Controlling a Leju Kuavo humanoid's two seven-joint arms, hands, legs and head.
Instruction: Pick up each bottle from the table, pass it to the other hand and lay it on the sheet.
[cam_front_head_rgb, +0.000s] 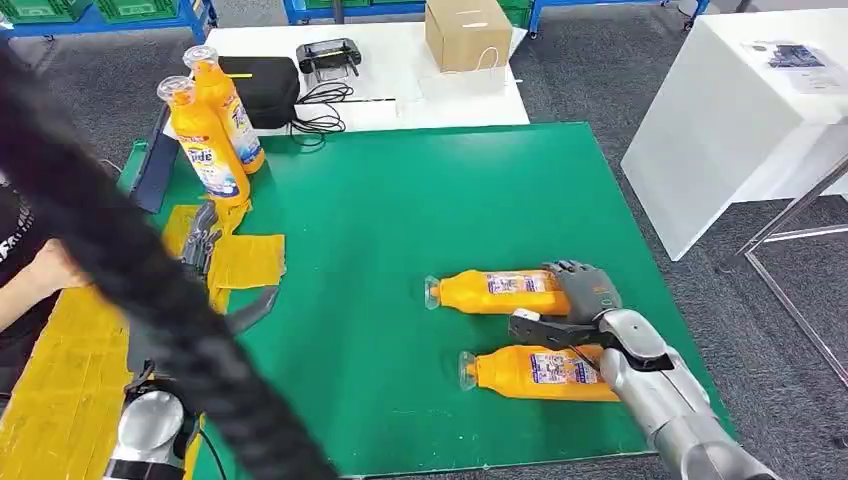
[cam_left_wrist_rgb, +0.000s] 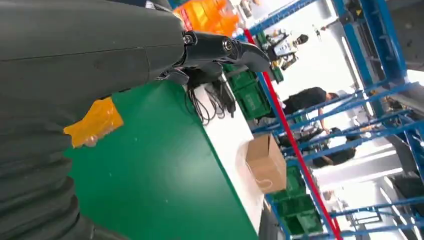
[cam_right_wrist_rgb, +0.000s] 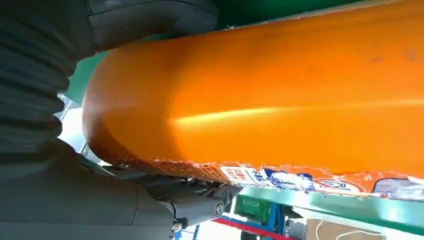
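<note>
I have the right robot hand (cam_front_head_rgb: 575, 295) wrapped around the base end of the far bottle (cam_front_head_rgb: 497, 292), thumb on the near side and fingers over the top, and the right wrist view confirms it: the orange body (cam_right_wrist_rgb: 280, 95) sits tight between thumb and fingers. That bottle lies on its side on the green sheet (cam_front_head_rgb: 400, 220) with its cap pointing away from the hand, so I judge this the picking-up end of a pass, with the grip now closed. The near bottle (cam_front_head_rgb: 540, 372) lies just beside it, parallel and caps the same way, still waiting to be picked up. The left robot hand (cam_front_head_rgb: 200, 240) hangs loose and holds nothing near the sheet's far-left corner, close to the two upright bottles (cam_front_head_rgb: 210, 125), free to take the held one. Yellow tape patches (cam_front_head_rgb: 245, 260) lie by that hand. A thick black cable (cam_front_head_rgb: 130, 280) crosses the head view and hides much of my left arm. A person's arm (cam_front_head_rgb: 35, 275) is cut off at the picture's edge, and I can't tell whether the held bottle fully rests on the sheet.
</note>
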